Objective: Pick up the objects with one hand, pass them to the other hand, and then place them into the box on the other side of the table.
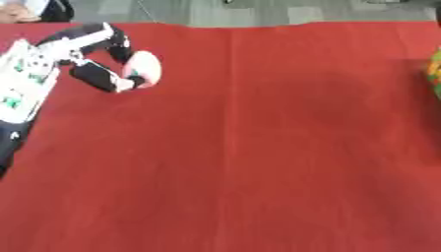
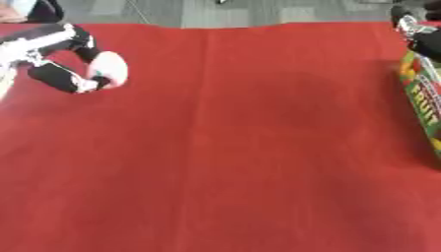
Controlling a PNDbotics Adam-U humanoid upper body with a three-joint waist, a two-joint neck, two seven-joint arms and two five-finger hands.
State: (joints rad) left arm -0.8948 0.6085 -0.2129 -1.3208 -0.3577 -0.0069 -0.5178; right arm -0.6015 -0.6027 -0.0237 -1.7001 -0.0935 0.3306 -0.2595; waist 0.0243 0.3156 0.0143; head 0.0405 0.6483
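My left hand (image 1: 102,59) is at the upper left over the red table, fingers and thumb curled round a pale pink rounded object (image 1: 144,68). The same object (image 2: 111,68) shows in the right eye view. My right hand (image 2: 415,30) appears only at the upper right edge of the right eye view, dark and partly cut off, just above the colourful box (image 2: 420,101) that stands at the table's right edge. The right hand's fingers cannot be made out.
A red cloth (image 1: 241,157) covers the whole table, with a crease running down its middle. A grey floor lies beyond the far edge. A person's part shows at the top left corner, away from the objects.
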